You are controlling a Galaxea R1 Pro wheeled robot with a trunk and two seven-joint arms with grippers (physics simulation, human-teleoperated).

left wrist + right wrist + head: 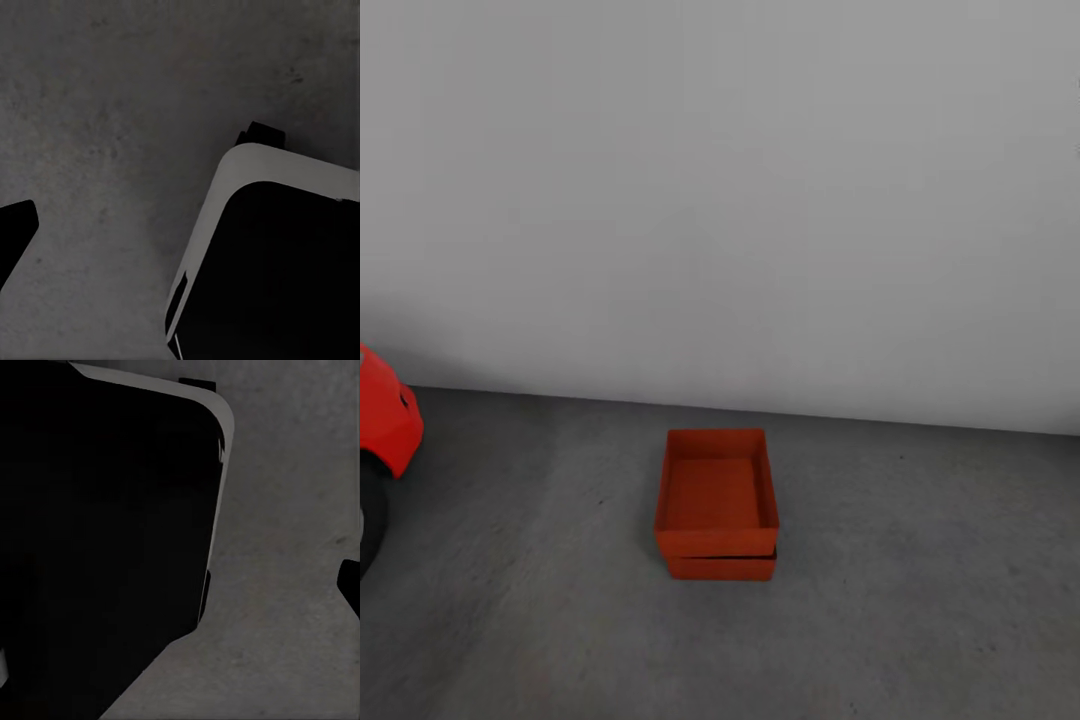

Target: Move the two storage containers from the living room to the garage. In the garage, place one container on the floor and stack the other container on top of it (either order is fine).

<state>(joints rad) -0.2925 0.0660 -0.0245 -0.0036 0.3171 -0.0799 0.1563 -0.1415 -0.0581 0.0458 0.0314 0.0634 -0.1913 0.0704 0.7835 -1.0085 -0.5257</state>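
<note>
Left claw: only a dark sliver of a fingertip point(15, 232) poked into the left wrist view, so I couldn't tell if it was wide or narrow. It hung over bare floor point(112, 112).
Right claw: same deal, just a black bit of finger point(350, 585) at the frame edge in the right wrist view, spread unclear, nothing visibly held.
Robot base: a big black body with a pale rounded rim point(247, 161) sat close by in both wrist views, low over the concrete.
Storage containers: the two orange-red bins were stacked in the head view. The upper container point(717, 490) sat on the lower container point(721, 568), which peeked out beneath its near edge, at roughly 6 o'clock from frame centre.
Stack fit: upper one looked slightly offset from the lower, open top up, inside empty.
Floor: dark grey speckled concrete point(920, 600), stack resting right on it.
Wall: plain pale grey wall point(760, 200), just past the stack at 12 o'clock.
Car: red car point(385, 420) with a dark tyre at 9 o'clock, well apart from the bins.
</note>
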